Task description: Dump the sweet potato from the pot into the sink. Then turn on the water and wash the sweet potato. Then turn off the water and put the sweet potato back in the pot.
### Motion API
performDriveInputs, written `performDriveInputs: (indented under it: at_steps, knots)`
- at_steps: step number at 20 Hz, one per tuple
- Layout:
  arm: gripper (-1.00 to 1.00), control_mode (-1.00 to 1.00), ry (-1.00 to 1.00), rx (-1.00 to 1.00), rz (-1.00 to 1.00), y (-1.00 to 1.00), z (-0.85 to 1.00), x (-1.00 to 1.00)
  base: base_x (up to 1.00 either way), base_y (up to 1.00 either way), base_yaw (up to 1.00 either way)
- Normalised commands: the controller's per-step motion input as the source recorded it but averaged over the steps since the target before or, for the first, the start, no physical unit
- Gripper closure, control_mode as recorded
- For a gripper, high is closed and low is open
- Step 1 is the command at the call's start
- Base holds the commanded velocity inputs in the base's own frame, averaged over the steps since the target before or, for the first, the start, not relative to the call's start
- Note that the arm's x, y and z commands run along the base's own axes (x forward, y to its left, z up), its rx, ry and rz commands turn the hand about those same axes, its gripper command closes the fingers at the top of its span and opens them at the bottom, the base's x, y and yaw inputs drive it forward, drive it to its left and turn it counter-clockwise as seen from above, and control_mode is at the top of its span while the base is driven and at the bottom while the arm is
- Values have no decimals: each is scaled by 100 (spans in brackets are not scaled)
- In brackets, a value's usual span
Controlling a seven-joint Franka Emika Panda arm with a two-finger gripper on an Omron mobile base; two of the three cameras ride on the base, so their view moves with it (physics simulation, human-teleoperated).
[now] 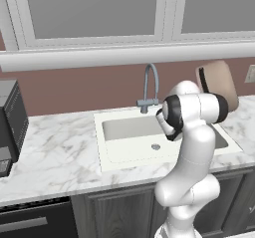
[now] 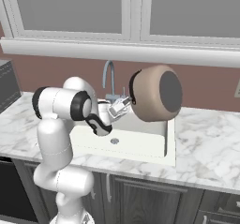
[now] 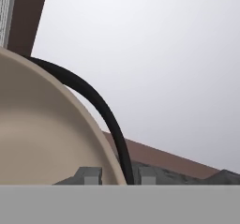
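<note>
you're looking at flat, even, rendered light with no single visible source. the marble counter (image 1: 60,147) reads bright and free of glare, and the sink (image 1: 112,155) cut into it shows only a soft grey shade on its back wall. the pot (image 2: 157,93) above that sink is shaded gently round its side, its base darker. edges stay crisp in both base views; close to the pot in the hand view, the rim looks slightly soft.
</note>
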Motion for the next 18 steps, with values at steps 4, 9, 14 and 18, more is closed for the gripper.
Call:
performDriveInputs:
  at_steps: [4, 9, 14, 18]
  knots:
    - [100, -100, -12, -18, 0, 1, 0, 0, 0, 0, 0]
    - [100, -100, -10, -22, 3, 13, -11, -7, 0, 0, 0]
    - [100, -100, -8, -23, 5, 18, -17, -22, 0, 0, 0]
    - [100, -100, -7, -20, 5, 12, -12, -20, 0, 0, 0]
